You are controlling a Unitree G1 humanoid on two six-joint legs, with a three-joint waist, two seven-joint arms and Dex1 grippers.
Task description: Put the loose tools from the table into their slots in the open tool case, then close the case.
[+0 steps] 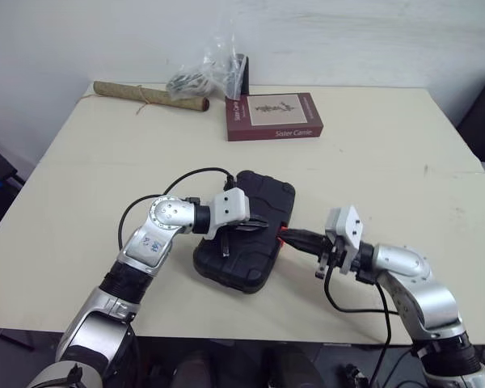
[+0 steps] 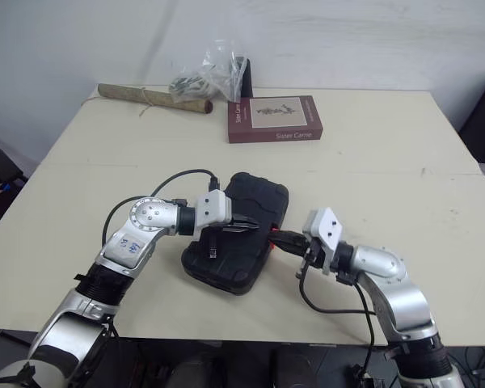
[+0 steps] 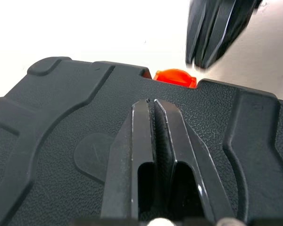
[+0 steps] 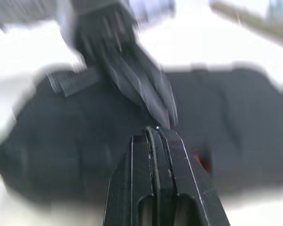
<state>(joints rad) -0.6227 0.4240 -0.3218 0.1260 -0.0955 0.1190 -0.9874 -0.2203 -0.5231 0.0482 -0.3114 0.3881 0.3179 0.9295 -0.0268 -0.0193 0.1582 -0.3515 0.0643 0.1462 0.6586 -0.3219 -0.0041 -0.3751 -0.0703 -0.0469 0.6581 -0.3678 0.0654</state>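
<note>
Closing step: tool case, lid down, lies near centre of bench; left pincer, clenched empty, presses lid; right pincer, clenched empty, at orange latch on right edge; next move likely snaps latch shut

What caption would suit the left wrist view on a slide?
Shut left gripper over the closed black tool case, right gripper beside its orange latch.

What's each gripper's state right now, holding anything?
Left gripper: closed, holding nothing, over the tool case lid.
Right gripper: closed, holding nothing, beside the orange latch.
</note>
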